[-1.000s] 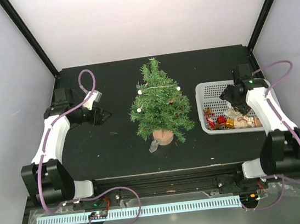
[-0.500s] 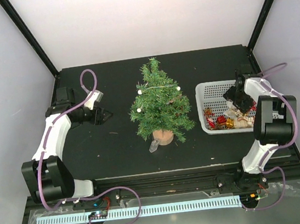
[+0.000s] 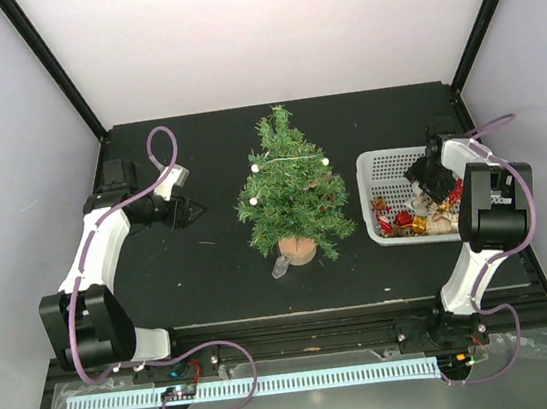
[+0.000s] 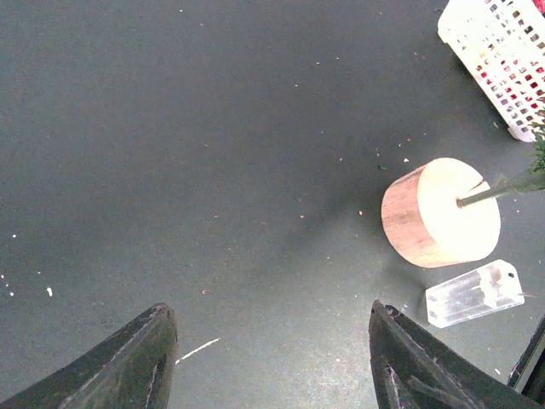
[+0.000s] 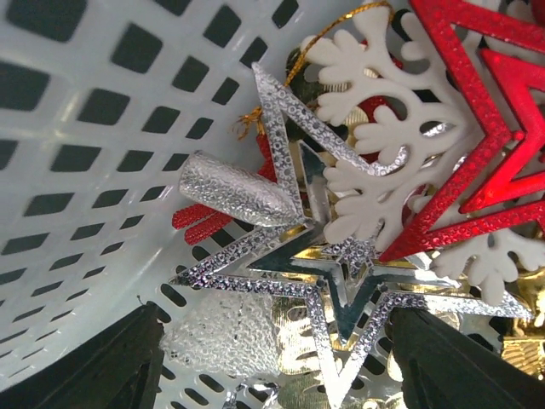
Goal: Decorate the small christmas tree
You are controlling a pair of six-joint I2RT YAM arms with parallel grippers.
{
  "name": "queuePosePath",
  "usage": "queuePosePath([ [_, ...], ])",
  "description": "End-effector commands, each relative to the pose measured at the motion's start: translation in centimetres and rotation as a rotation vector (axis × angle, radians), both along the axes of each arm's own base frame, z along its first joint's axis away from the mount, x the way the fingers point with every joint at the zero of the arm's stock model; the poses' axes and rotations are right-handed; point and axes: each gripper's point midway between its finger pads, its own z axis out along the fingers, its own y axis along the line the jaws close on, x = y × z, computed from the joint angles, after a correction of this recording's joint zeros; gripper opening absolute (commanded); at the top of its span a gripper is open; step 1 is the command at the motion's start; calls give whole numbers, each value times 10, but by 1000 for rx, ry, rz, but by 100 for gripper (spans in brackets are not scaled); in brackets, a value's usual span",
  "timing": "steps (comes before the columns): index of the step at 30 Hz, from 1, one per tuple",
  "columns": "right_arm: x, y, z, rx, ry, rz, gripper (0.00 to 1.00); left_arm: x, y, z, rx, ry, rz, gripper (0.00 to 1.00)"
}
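Note:
The small green christmas tree (image 3: 289, 187) stands mid-table on its round wooden base (image 3: 298, 251), which also shows in the left wrist view (image 4: 438, 213). A white bead string hangs on it. My left gripper (image 3: 192, 213) is open and empty, well above the black table left of the tree (image 4: 272, 349). My right gripper (image 3: 430, 182) is open inside the white basket (image 3: 381, 165), just above a silver glitter star (image 5: 341, 281), with a white snowflake (image 5: 392, 145) and a red star (image 5: 485, 128) beside it.
A small clear plastic piece (image 4: 473, 293) lies beside the tree base (image 3: 281, 267). The basket holds several red, gold and silver ornaments. Black frame posts stand at the back corners. The table's near edge runs along the arm bases.
My right arm has swung in and the gripper has dropped deeper into the basket. My left gripper has barely moved.

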Motion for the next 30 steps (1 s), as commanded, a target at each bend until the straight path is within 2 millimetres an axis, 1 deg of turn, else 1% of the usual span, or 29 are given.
queuePosePath([
  [1,5,-4,4,-7,-23,0,72,2,-4,8,-15,-32,-28,63],
  [3,4,-4,5,-8,-25,-2,69,2,-4,8,-15,-31,-29,63],
  [12,2,-5,14,-22,-58,-4,49,0,-4,9,-14,-34,-29,63],
  [17,2,-9,29,-49,-91,-10,42,0,-5,9,-15,-36,-30,63],
  [20,0,-11,34,-64,-102,-13,40,0,-5,9,-19,-35,-30,63],
  [25,-4,-11,36,-69,-109,-15,36,1,-6,10,-25,-34,-31,63],
  [30,-4,-11,36,-70,-113,-16,28,0,-6,10,-26,-33,-33,63],
])
